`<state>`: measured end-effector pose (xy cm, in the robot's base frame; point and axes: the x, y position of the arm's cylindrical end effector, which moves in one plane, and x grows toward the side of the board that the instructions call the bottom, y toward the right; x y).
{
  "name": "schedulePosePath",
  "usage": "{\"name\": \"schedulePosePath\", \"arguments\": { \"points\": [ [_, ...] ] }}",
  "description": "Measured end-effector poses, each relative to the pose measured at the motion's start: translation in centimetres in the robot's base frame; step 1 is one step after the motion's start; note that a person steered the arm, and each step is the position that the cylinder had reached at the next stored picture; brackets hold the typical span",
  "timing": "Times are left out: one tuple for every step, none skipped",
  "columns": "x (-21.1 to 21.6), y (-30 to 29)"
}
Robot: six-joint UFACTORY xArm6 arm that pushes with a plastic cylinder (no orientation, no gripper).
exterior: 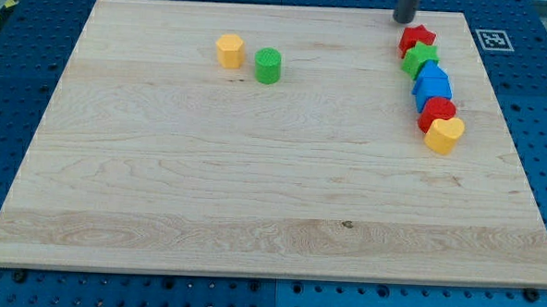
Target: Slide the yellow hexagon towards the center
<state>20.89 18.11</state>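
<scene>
The yellow hexagon (pixel 229 51) stands on the wooden board (pixel 253 190) at the upper left of its middle. A green cylinder (pixel 268 65) stands just to its right, a small gap between them. My tip (pixel 404 19) is at the view's top right, just above and left of the red star (pixel 416 38), far to the right of the yellow hexagon.
A column of blocks runs down the right side: red star, green star (pixel 421 59), two blue blocks (pixel 433 85), a red block (pixel 436 111), and a yellow heart (pixel 444 134). A marker tag (pixel 491 39) lies at the board's top right corner.
</scene>
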Motion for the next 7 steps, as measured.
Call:
{"name": "schedulePosePath", "arguments": {
  "points": [
    [0.0,-1.0],
    [0.0,-1.0],
    [-0.1,-2.9],
    [0.0,-9.4],
    [0.7,-15.1],
    [0.9,-21.0],
    [2.0,-26.3]
  ]
}}
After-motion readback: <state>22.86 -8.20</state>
